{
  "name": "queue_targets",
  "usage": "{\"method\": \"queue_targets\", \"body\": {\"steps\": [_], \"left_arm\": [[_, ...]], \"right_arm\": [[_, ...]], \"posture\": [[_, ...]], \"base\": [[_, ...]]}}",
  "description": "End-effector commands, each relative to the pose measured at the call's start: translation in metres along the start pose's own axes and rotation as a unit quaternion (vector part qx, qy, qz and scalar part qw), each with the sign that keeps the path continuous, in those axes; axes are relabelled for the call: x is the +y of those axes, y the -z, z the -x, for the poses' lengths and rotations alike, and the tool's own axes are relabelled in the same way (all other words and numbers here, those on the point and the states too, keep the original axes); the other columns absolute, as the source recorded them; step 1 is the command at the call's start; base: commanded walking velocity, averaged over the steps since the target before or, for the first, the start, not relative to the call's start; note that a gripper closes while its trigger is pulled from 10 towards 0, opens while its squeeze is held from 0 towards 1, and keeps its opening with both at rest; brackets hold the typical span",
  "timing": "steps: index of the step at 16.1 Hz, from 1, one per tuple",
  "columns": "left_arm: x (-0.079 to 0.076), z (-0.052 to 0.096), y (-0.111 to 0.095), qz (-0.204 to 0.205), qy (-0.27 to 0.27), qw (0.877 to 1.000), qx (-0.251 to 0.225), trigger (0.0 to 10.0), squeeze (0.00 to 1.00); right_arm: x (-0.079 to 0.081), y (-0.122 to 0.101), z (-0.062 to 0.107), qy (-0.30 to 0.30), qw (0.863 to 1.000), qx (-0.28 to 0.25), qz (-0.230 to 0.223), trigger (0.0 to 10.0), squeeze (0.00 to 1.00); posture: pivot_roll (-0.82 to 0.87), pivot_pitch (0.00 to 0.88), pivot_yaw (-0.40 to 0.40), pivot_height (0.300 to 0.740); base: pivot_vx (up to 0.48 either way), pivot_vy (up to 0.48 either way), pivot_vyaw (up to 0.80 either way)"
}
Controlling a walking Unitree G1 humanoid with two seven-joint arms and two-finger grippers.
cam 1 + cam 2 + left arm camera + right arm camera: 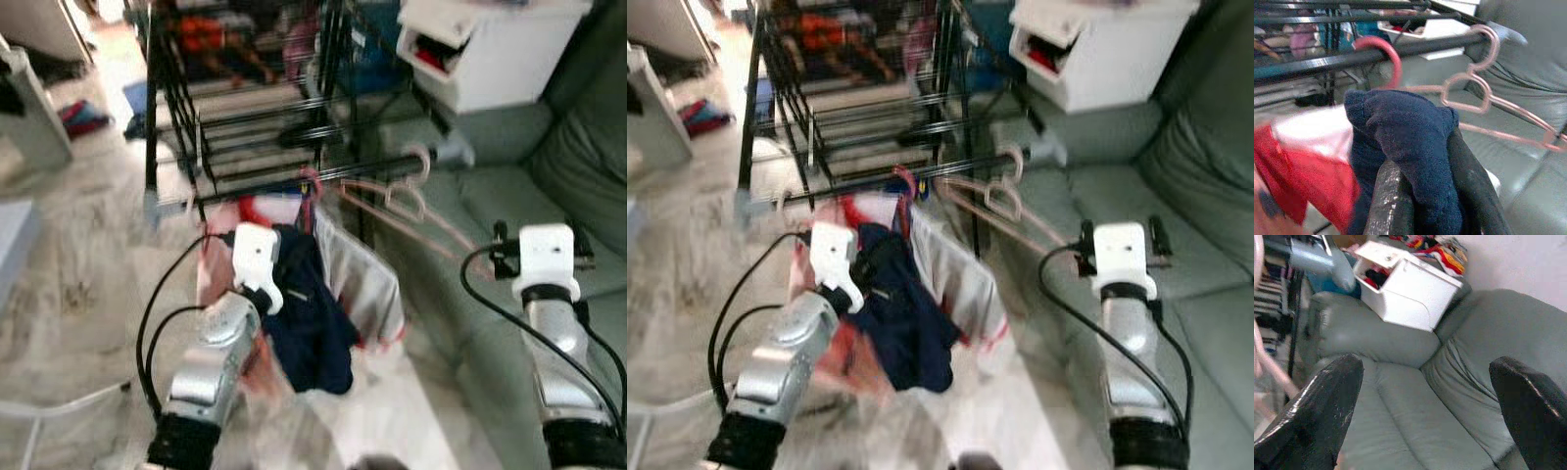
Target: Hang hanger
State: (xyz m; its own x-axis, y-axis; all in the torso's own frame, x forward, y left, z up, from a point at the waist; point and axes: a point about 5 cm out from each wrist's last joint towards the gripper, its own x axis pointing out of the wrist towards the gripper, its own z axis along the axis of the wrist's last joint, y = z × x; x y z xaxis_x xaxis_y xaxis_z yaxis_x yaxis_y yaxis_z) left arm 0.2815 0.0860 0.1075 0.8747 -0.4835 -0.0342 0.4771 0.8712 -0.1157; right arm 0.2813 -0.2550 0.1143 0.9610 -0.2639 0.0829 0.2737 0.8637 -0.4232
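Left gripper (1420,196) clenched on a dark navy garment (312,313), cloth bunched thick between the two black fingers (1469,181) and spilling over their tips. Just above and ahead of that gripper, a red hanger hook (1382,51) already looped over the black rail (1327,59) of the drying rack (245,108), so the navy garment looks to be hanging from it, alongside a red-and-white cloth (1308,156) and a pale grey one (362,284) draped close beside. Holding on here probably to steady the load while the hook settles on the rail; letting go too early could swing the lot or tip the hook off. Further along the same rail, away from the left gripper toward the sofa, a pink hanger (407,201) hooked on and trailing down at a slant, bare of clothing. Right gripper (1425,396) spread wide, nothing between its fingers, held up well apart from the rack and looking straight onto the grey-green sofa (1415,396), with a white storage box (1400,289) perched beyond on the sofa arm. On the move there, close to the far end of the slanted pink hanger. Hook over rail means the task reads as nearly done, pending release. Some blur in the head views, so the exact seat of the hook not certain.
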Motion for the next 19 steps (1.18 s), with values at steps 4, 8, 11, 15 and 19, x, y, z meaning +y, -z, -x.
{"method": "queue_targets", "body": {"steps": [4,8,11,15,19], "left_arm": [[0.010,0.003,-0.008,-0.005,-0.022,1.000,-0.011,10.0,0.00],[0.013,0.003,-0.012,-0.004,-0.034,0.999,-0.013,10.0,0.00],[0.017,0.007,-0.012,-0.009,-0.045,0.999,-0.005,10.0,0.00],[0.016,0.009,-0.011,-0.006,-0.052,0.999,0.002,10.0,0.00],[0.013,0.008,-0.009,-0.005,-0.046,0.999,0.009,10.0,0.00]], "right_arm": [[0.021,0.003,-0.003,-0.097,0.995,0.019,-0.025,10.0,0.00],[0.015,0.013,-0.006,-0.164,0.986,0.040,-0.011,10.0,0.00],[0.010,0.020,-0.007,-0.242,0.968,0.063,0.001,10.0,0.00],[-0.007,0.027,-0.008,-0.283,0.955,0.081,0.037,10.0,0.00],[-0.029,0.027,0.000,-0.285,0.956,0.070,0.008,10.0,0.00]], "posture": [[-0.05,0.000,0.012,0.740],[-0.04,0.000,0.008,0.740],[-0.03,0.000,0.003,0.740],[-0.03,0.000,-0.009,0.740],[-0.04,0.000,0.003,0.740]], "base": [[0.480,0.000,0.00],[0.085,0.000,0.00],[0.000,0.000,0.00],[0.000,0.000,0.00],[0.000,0.000,0.00]]}}
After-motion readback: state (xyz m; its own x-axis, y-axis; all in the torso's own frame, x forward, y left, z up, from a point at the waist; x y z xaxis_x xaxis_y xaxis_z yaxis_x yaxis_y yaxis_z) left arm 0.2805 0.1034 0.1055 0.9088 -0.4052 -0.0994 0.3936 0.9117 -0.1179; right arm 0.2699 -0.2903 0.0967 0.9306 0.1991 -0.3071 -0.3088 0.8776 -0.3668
